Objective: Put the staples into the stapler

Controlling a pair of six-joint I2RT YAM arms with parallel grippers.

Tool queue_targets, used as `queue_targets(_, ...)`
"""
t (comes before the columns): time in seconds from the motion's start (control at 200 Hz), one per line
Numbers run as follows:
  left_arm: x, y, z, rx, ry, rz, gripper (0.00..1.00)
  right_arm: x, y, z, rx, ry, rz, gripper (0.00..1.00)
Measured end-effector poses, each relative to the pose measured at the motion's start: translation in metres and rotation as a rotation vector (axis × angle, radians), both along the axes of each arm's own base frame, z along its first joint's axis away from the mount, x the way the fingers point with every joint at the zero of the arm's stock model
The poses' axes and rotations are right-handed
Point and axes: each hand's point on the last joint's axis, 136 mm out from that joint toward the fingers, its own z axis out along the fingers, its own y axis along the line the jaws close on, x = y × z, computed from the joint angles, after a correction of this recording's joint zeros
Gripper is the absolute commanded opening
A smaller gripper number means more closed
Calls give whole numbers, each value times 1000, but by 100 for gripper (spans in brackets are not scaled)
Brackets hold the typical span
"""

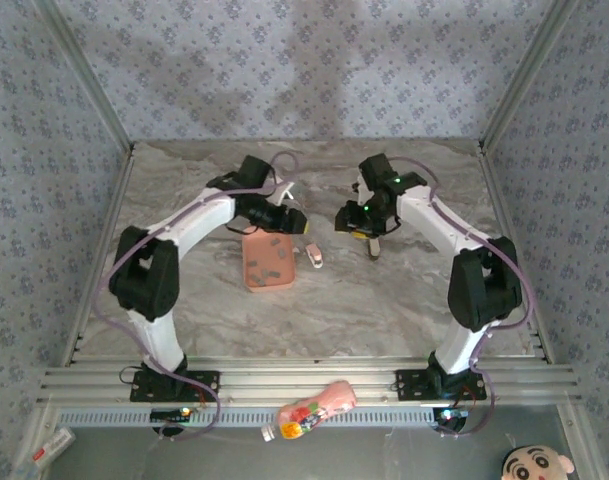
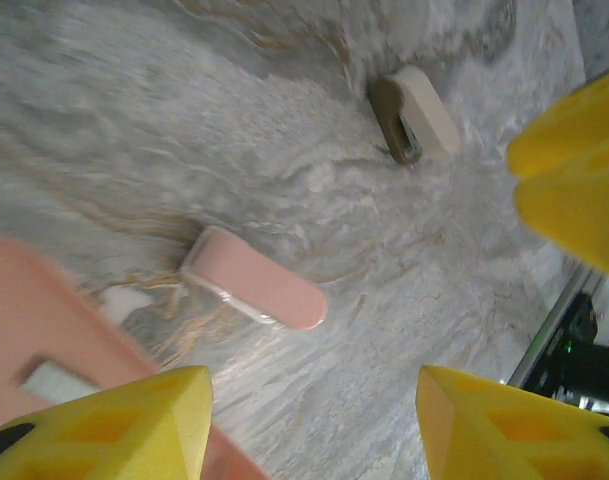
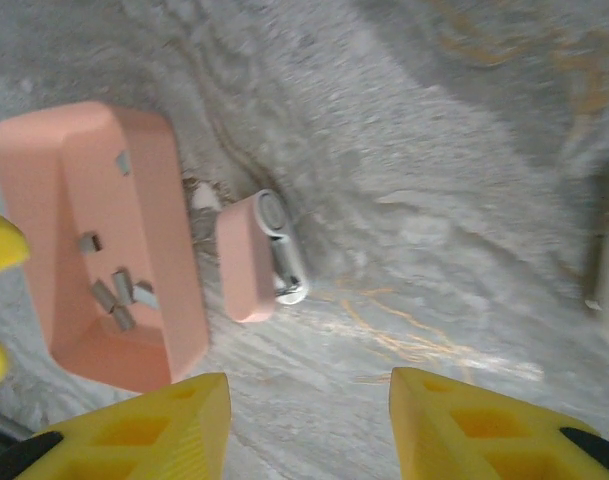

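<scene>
While the left gripper (image 2: 314, 400) and right gripper (image 3: 309, 400) are hovering released and empty, the stapler (image 3: 246, 255) is lying just ahead of both, so the approach is seemingly calling for 1 steadying grasp.

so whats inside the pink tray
A few short grey staples lie loose on the floor of the tray, and nothing else that I can see. In the right wrist view a yellow finger covers a bit of one edge, so that strip is hidden.
</scene>
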Motion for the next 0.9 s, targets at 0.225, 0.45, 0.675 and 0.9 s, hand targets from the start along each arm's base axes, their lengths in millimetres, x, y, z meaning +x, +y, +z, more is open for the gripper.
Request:
queue_targets(0.225,5,39,7,-13,-61,145,57,-18,36,-23,35,93,63,47)
queue_targets(0.45,-2,54,8,-23,-107,182,57,-27,46,-49,28,176,77,46)
queue_targets(0.675,-9,56,1,-26,-127,173,58,-30,48,-70,17,240,77,44)
queue_targets(0.9,-6,55,2,-34,-144,172,58,-23,54,-67,26,241,80,42)
